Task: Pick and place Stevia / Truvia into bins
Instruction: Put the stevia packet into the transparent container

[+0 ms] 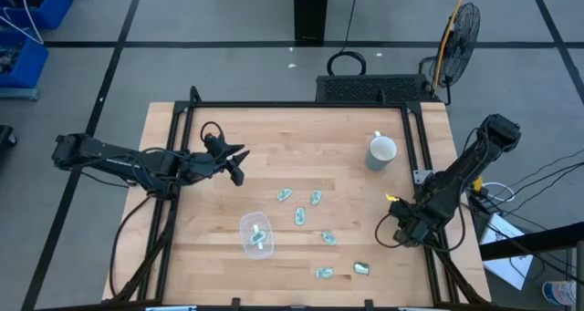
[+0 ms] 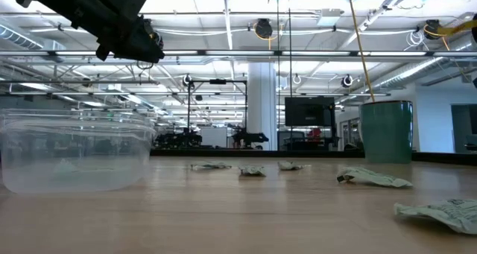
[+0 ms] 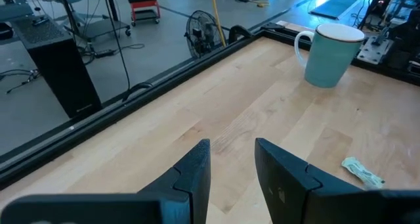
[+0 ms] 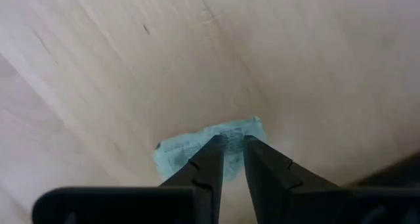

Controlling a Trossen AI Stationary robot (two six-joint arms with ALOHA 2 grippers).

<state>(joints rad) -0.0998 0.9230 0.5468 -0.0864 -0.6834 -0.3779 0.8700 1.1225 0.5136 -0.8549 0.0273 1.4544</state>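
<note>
One thin, light, crumpled packet seemed pinched near its middle by the right gripper, while the left gripper hung open.

— What can't you make out from your station?

— On my right wrist view, the right gripper fingers cover the middle of a Stevia packet; I can't read its print. My low view cuts off the clear bin at the left edge.

— And from above?

— The packet inside the bin is perhaps one, too small to count.
</note>
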